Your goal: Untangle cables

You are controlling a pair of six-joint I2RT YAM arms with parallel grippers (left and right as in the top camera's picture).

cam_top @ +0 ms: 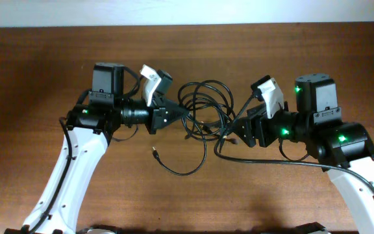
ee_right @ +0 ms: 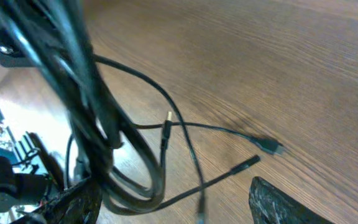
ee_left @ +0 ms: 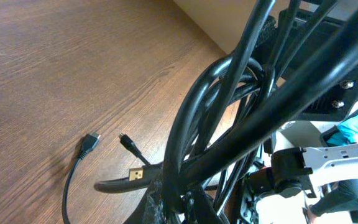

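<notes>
Wood-grain table (cam_top: 37,58), pale strip (cam_top: 187,12) behind, poss. wall, cables (cam_top: 206,104) ctr

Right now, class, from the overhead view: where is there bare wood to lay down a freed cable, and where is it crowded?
Bare: the wide far strip of table, and the near patch between the left arm and right arm. Crowded: the middle, where the cables bunch between the left gripper and right gripper.
</notes>
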